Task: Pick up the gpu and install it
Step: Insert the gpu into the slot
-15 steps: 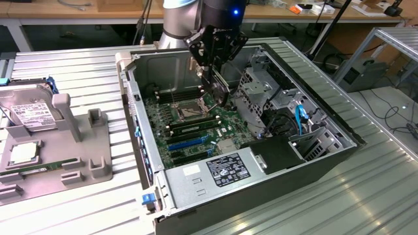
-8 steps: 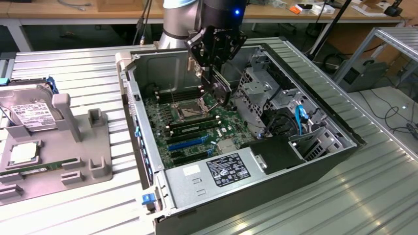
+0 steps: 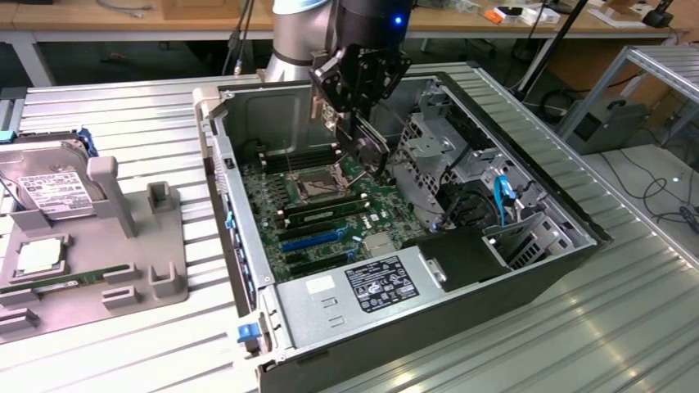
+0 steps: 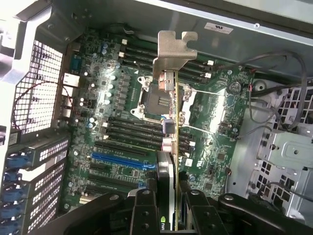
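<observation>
My gripper point(image 3: 347, 123) hangs inside the open computer case point(image 3: 568, 221), shut on the gpu point(image 3: 367, 146). The card is held on edge, above the motherboard point(image 3: 361, 214) near the CPU socket point(image 3: 317, 187). In the wrist view the gpu point(image 4: 166, 169) runs edge-on from between my gripper point(image 4: 169, 210) fingers point(image 4: 144, 210) out to its silver metal bracket point(image 4: 173, 54). It is in the air, apart from the board. A long blue expansion slot point(image 4: 122, 159) lies on the board beside the card's line; in the exterior view this blue slot point(image 3: 311, 237) is nearer the camera than the card.
Grey holder point(image 3: 164, 246) at the exterior view's left carries a silver hard drive point(image 3: 49, 184) and a CPU chip point(image 3: 38, 255). Inside the case are memory slots point(image 4: 132, 132), a drive cage point(image 3: 437, 147), a power supply point(image 3: 377, 282) and loose cables point(image 3: 502, 196).
</observation>
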### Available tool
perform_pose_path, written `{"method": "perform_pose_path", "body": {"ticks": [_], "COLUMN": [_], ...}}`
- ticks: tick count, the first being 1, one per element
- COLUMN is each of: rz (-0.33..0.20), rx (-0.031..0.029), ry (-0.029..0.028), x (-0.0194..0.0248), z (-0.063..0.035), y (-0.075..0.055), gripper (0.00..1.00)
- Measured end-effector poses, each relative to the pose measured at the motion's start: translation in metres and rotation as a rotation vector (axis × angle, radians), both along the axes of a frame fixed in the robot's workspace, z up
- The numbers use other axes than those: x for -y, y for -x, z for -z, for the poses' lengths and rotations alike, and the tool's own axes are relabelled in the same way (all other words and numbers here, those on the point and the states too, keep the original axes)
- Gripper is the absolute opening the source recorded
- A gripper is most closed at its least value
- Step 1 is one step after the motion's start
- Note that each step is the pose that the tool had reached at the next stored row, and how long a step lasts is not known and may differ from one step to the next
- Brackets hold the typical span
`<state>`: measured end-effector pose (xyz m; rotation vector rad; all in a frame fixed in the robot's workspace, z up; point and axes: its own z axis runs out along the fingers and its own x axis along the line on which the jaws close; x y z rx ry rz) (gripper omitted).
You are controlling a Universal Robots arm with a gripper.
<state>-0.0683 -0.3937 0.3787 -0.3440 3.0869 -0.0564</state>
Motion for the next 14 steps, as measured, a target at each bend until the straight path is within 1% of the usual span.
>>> {"method": "perform_pose_path", "body": {"ticks": [2,6,12,14], "rz": [-0.009,-0.045,-0.078,-0.100], "rx": [0.0000,0.0000,0.0000,0.0000], "ry": [0.0000,0.0000,0.0000,0.0000], "x": [0.0000,0.0000,0.0000,0.0000], "z": [0.0001,0.0002,0.0004,0.0005], "y": [0.0000,0.0000,0.0000,0.0000], "gripper": [0.27,0.27,0.27,0.27]}}
